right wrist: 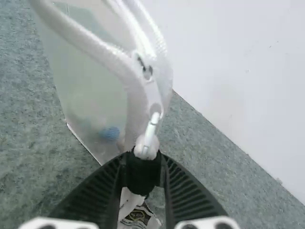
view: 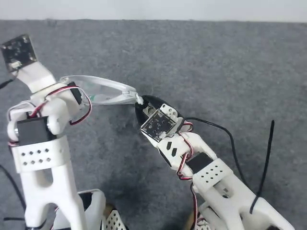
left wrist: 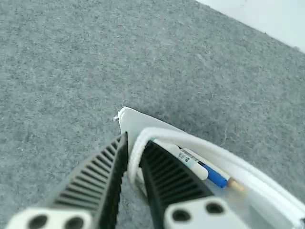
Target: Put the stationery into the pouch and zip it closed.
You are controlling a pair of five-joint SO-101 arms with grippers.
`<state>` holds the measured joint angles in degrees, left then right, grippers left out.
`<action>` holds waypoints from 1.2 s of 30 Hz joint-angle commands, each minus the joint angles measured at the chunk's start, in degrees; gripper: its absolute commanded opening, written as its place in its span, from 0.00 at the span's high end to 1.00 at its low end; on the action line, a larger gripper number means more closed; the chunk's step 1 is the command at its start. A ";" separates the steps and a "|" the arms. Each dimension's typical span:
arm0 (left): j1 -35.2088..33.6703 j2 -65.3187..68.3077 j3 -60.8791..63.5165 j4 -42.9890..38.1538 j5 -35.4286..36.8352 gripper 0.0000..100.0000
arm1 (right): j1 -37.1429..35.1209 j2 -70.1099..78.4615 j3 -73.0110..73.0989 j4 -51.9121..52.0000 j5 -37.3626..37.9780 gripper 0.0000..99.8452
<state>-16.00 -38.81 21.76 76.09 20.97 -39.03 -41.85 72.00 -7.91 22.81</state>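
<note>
Pouch [view: 103, 91] is strung between the two grippers over the grey mat [view: 216, 62]; can't tell if its bottom edge touches the mat. Pen [left wrist: 190, 162] sits inside, just under the white zip band [left wrist: 209, 148]. Thin clear film, so I'd judge it light, floppy and slick, with the band as its only stiff part. That's where to grab; pinching bare film would likely slip or crumple. Left gripper [left wrist: 135, 143] is at the pouch end far from the slider [right wrist: 144, 71], jaws nearly closed and clamped on the band at the corner. Right gripper [right wrist: 143, 161] is at the slider end, jaws narrow, pinching the zip pull [right wrist: 149, 131]. Past the slider the two bands look parted, so I read the zip as not yet closed. Left needs to hold counter-tension when the pull runs.
</note>
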 commanded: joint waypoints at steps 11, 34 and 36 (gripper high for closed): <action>-0.09 -1.49 -0.66 -1.85 -0.26 0.83 | -0.66 -16.22 7.38 -0.92 10.29 0.99; 6.77 -1.85 0.13 -3.52 -2.64 0.72 | -15.96 -40.31 15.38 21.41 23.03 0.99; 9.32 -1.85 0.22 -3.43 -4.84 0.72 | -17.63 -43.56 15.38 25.19 23.03 0.99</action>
<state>-11.25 -38.90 23.52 73.98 20.00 -54.15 -80.00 88.35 12.48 45.05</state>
